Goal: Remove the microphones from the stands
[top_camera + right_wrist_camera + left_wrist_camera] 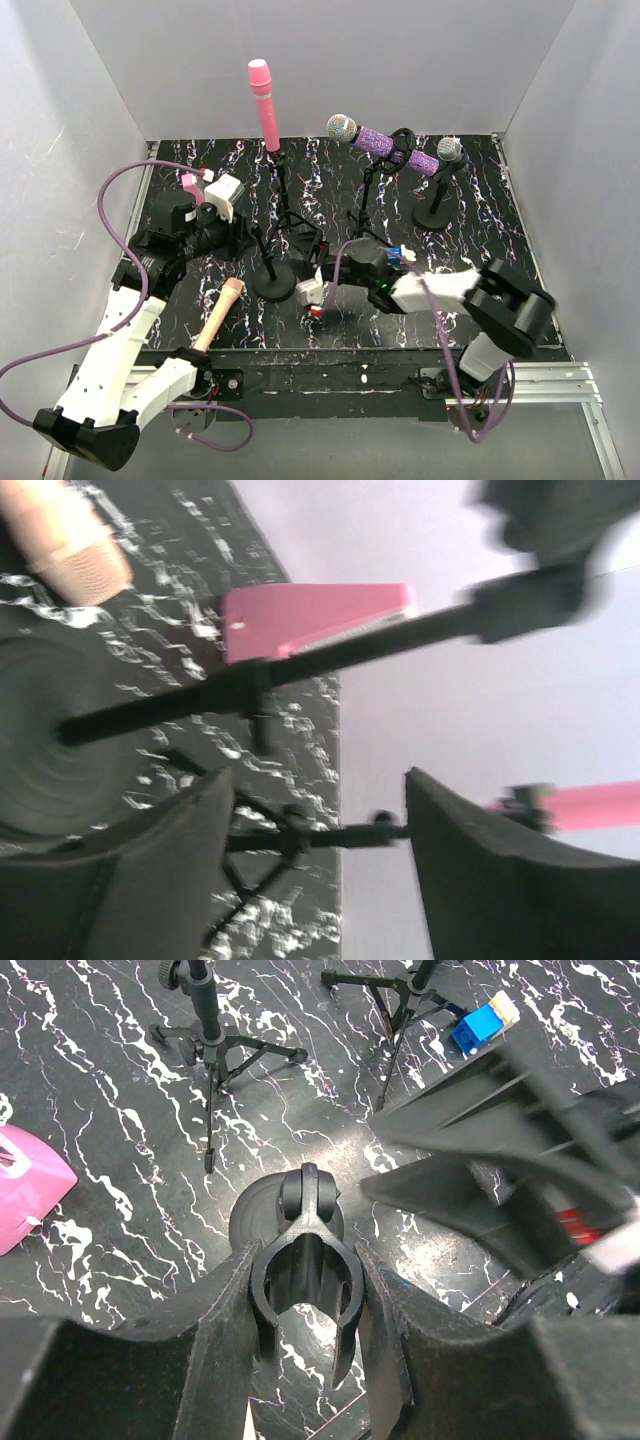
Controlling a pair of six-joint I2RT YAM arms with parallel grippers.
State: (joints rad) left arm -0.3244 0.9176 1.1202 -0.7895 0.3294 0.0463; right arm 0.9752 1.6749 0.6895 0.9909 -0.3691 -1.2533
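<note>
Your left gripper (305,1260) is clamped on the black plastic clip (305,1200) at the top of the stand (300,665). Its matte dark fingers (225,1320) press the clip's two sides, and the U-shaped cradle between them holds nothing. Both fingers are cut off by the lower edge of the left wrist view, and from above the grip is black on black and hard to make out. Below the clip you see only a slice of the stand's round base (245,1225), a dull disc that shows concentric rings in the right wrist view. Your right gripper (320,780) is released, its jaws spread with nothing between them. Those fingers are blurred, and the stand's pole crosses above them as a soft dark bar. From above, the right gripper sits well above the table top (520,240), just right of the base. The microphone (220,310) is off the stand and lies flat near the front edge, left of the base. It is peach, with a smooth handle and a finely textured head. Its tail runs up to your left arm's white link, and you cannot tell whether they touch. The table top is glossy black veined with white. Farther back stand a pink microphone (260,100), upright, and a glittery purple microphone (385,142), tilted. A blue block (480,1025) lies partly hidden.
</note>
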